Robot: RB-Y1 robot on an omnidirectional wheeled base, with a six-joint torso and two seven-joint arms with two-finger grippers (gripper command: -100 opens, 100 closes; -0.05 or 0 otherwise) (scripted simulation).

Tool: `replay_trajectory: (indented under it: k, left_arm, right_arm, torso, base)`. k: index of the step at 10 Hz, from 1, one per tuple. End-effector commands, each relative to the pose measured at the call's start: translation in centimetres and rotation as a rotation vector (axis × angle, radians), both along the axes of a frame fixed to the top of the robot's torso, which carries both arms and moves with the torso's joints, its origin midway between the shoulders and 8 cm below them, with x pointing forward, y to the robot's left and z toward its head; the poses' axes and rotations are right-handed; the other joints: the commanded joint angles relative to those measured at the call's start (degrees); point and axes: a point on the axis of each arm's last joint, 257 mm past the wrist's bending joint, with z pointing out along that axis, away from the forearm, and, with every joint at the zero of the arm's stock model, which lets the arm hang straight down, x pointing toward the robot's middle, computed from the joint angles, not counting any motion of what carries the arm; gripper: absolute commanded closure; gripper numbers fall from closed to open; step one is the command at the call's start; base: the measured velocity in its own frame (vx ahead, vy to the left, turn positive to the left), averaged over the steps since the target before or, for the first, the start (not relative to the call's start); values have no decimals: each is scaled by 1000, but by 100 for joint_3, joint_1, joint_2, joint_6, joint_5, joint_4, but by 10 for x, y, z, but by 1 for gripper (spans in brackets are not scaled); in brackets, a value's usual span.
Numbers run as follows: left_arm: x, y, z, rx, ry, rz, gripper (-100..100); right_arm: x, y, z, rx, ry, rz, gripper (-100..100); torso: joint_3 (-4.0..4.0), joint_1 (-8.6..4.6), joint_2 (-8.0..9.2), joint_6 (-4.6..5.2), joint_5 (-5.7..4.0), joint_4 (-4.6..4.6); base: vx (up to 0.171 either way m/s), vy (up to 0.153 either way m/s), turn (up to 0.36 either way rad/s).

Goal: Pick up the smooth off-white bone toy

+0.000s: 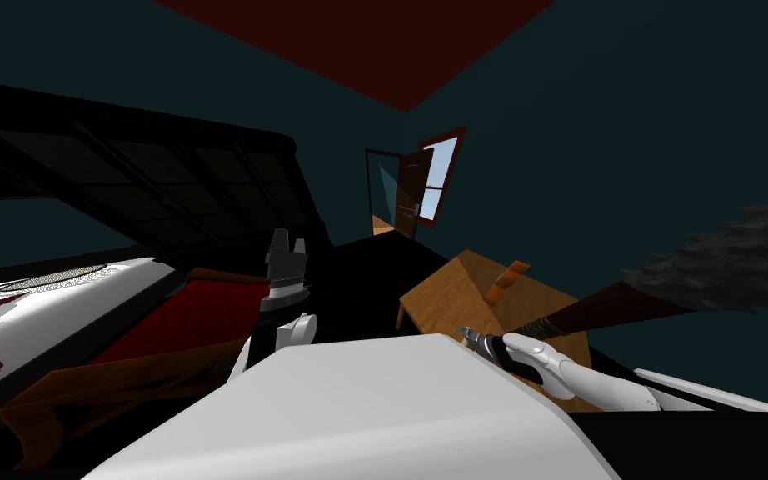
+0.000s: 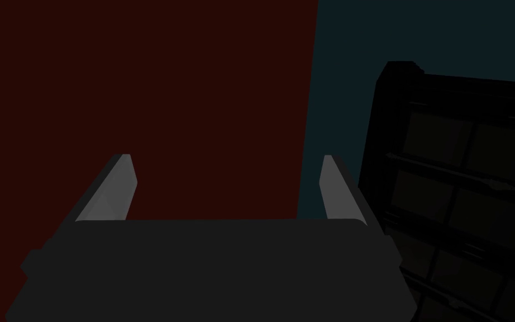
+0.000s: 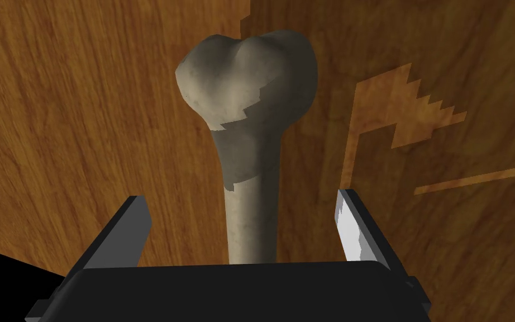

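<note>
Bed: on your left, in the head view, stands a bed (image 1: 199, 312) with a dark red quilted cover. A tall dark headboard (image 1: 149, 179) rises behind it.
Door: across the room you see a brown door (image 1: 411, 200) standing ajar, just beside a bright window (image 1: 442, 177).
Surface: a wooden surface (image 3: 72, 112) with a strong grain lies ahead on your right, with the right arm reaching over it.
Left pincer: your left pincer (image 2: 225, 162) is raised near the bed's edge. Its two fingers stand wide apart with nothing between them.
Right pincer: your right pincer (image 3: 241, 199) hangs close over the wooden surface with its fingers spread. One finger stands on each side of the bone's shaft, and there is a gap on both sides, so neither blade touches it.
Bone toy: the off-white bone toy (image 3: 248, 106) lies on the wooden surface. Its shaft runs out from between the right pincer's fingers, and its two-lobed knob points away from the pincer's body. The near end is hidden behind that dark body, and shadow falls over part of the knob and shaft.
</note>
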Motion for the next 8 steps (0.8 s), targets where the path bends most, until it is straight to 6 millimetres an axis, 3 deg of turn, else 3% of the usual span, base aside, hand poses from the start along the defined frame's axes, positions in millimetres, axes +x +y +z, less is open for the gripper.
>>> replay_trajectory:
  k: [1, 4, 5, 6, 8]
  left_arm:
    - [0, 0, 0, 0, 0, 0, 0]
    - [0, 0, 0, 0, 0, 0, 0]
    - [0, 0, 0, 0, 0, 0, 0]
    - [0, 0, 0, 0, 0, 0, 0]
    - [0, 0, 0, 0, 0, 0, 0]
  right_arm:
    - [0, 7, -2, -1, -3, 3, -100]
    - [-8, 36, -7, 9, -5, 22, -100]
    - [-7, 30, -5, 8, -4, 21, -100]
    - [-8, 33, -6, 12, -3, 20, 100]
    - [-9, 34, -6, 12, -2, 23, 100]
  torso:
    - [0, 0, 0, 0, 0, 0]
    - [0, -2, 1, -1, 0, 0]
    - [-2, -9, -2, -1, -4, -1]
    - [0, -14, 1, -7, -9, 2]
    - [2, -13, 3, -4, -11, 3]
  base:
    - [43, -39, -19]
    - [48, -57, -62]
    - [22, -31, -15]
    - [0, 0, 0]
    - [0, 0, 0]
